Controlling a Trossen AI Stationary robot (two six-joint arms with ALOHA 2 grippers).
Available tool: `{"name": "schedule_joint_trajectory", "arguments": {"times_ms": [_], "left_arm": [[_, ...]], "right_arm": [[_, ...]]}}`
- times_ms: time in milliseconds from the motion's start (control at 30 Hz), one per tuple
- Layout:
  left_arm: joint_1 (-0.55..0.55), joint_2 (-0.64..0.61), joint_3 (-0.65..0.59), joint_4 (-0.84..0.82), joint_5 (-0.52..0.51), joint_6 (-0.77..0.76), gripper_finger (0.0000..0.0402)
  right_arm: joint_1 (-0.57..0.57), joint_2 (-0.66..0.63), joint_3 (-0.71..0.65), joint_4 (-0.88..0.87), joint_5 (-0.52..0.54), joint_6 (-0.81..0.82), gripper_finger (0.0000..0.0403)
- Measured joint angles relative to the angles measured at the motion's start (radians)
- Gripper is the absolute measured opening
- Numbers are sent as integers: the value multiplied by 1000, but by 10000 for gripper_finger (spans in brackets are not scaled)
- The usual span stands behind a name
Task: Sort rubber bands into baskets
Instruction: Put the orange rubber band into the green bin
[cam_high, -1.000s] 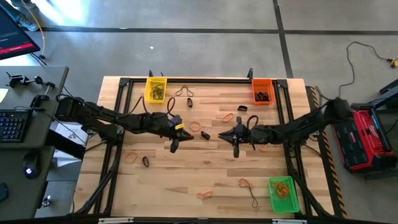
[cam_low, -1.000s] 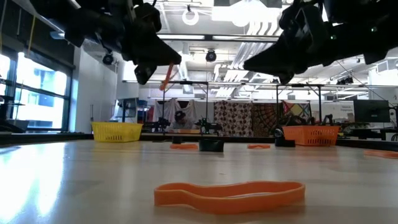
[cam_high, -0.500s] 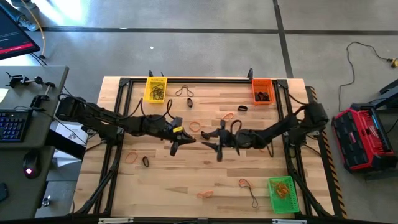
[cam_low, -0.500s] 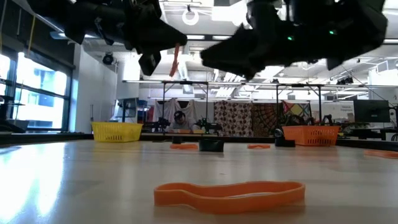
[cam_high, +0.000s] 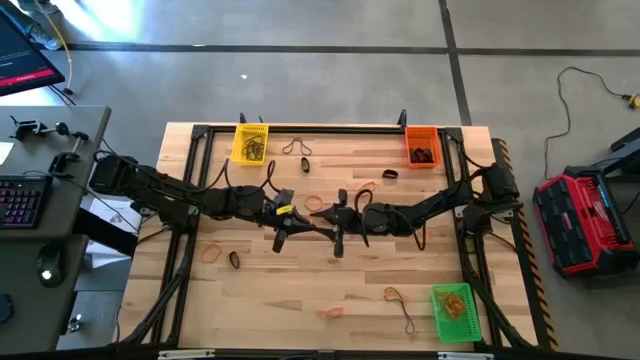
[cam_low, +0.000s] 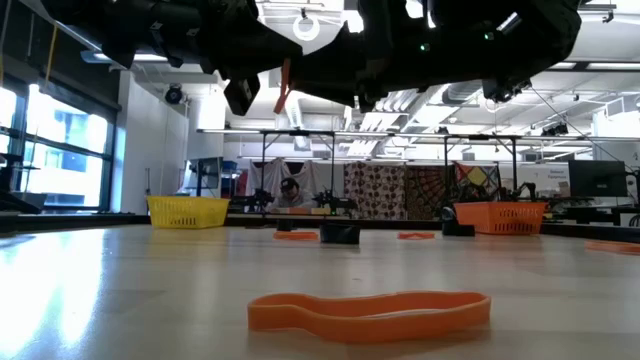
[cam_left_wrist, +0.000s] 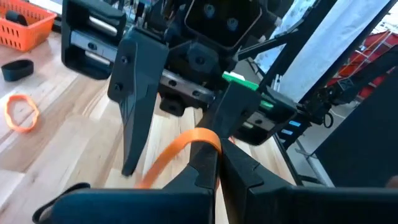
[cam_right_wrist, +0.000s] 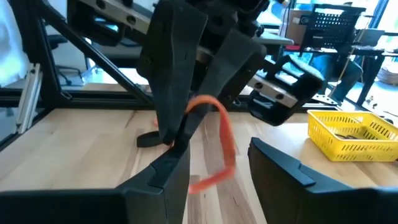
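Hands met over the middle of the wooden surface, well short of the orange basket at its far right corner. The left hand was pinched shut on an orange rubber band, a thin flat loop that hung limp from its closed tips and drooped in a long curve. In the right wrist view the same band dangled from those tips, bright orange, bent over at the top and curling at its lower end. The right hand had its fingers partly open, one on either side of the hanging loop, and gripped nothing; whether a finger touched the band could not be told.

Toward the left hand's side from the orange basket, along the same far edge, stood the yellow basket, with dark and olive-tan bands showing inside it. The orange basket held black bands. The green basket stood at the near right corner, straight down the surface's edge from the orange basket, with orange bands in it.

Loose bands lay scattered between the baskets: a black one just beside the orange basket, an orange one a little farther from it, and another orange loop lying flat and slightly wavy near the low camera.
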Motion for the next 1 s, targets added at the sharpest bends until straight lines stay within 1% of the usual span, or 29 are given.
{"name": "schedule_joint_trajectory", "arguments": {"times_ms": [100,167,233,333,400,533,633,867,1000], "left_arm": [[0,0,0,10,0,5,0],[0,0,0,20,-1,5,0],[0,0,0,18,-1,5,0],[0,0,0,18,-1,6,0],[0,0,0,17,-1,6,0],[-2,0,0,16,-3,28,7],[-9,0,0,17,-19,49,20],[-16,0,0,0,-84,112,59],[-16,0,1,-22,-129,162,75]], "right_arm": [[-3,0,10,-27,4,-3,141],[-4,0,13,-37,17,-3,120],[-5,0,14,-41,32,-3,89],[-5,0,14,-42,62,-3,30],[-5,0,14,-42,82,-7,8],[-5,0,14,-43,106,-1,16],[-5,-3,14,-63,118,-1,4],[-2,-64,14,-182,175,26,1],[5,-108,14,-250,186,33,0]]}}
